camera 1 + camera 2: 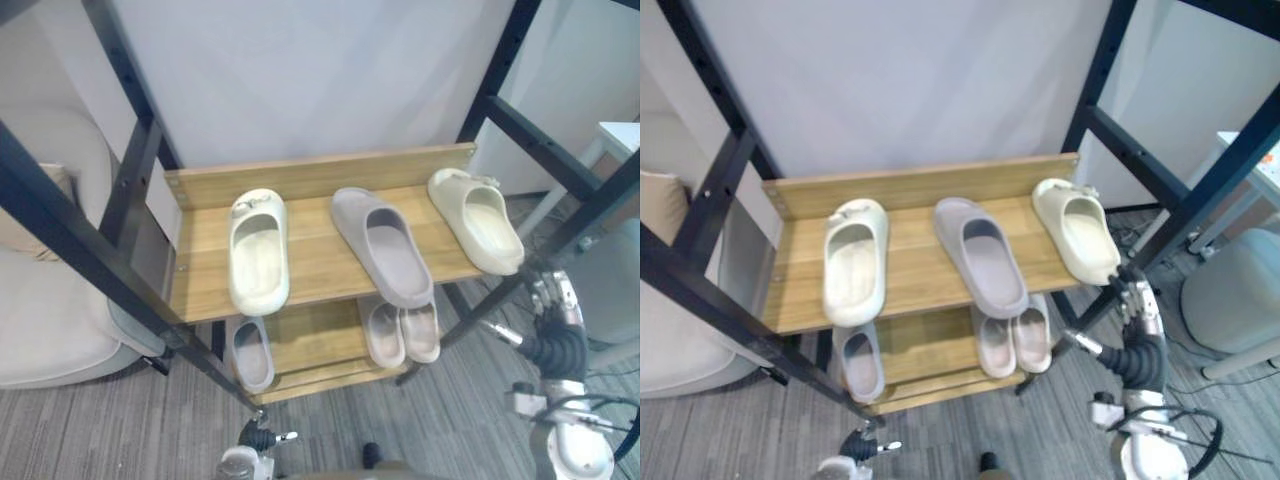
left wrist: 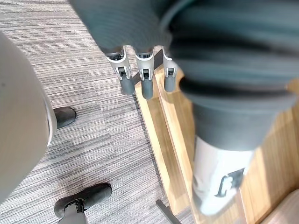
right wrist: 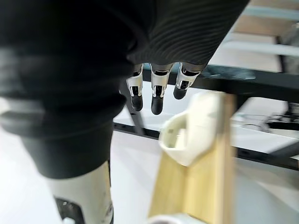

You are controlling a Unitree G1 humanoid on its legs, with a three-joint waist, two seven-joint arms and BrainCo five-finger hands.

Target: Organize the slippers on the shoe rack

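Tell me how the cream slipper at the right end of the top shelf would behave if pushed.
The cream slipper looks like thick moulded foam, so probably light and springy. Its near end seems to overhang the corner of the top shelf, so a nudge could tip it off.

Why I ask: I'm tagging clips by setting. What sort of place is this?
Probably an office or lab room staged as a home entryway: a wooden shoe rack holding slippers stands inside a black metal frame, on grey office-style carpet, with a pale cushioned seat beside it.
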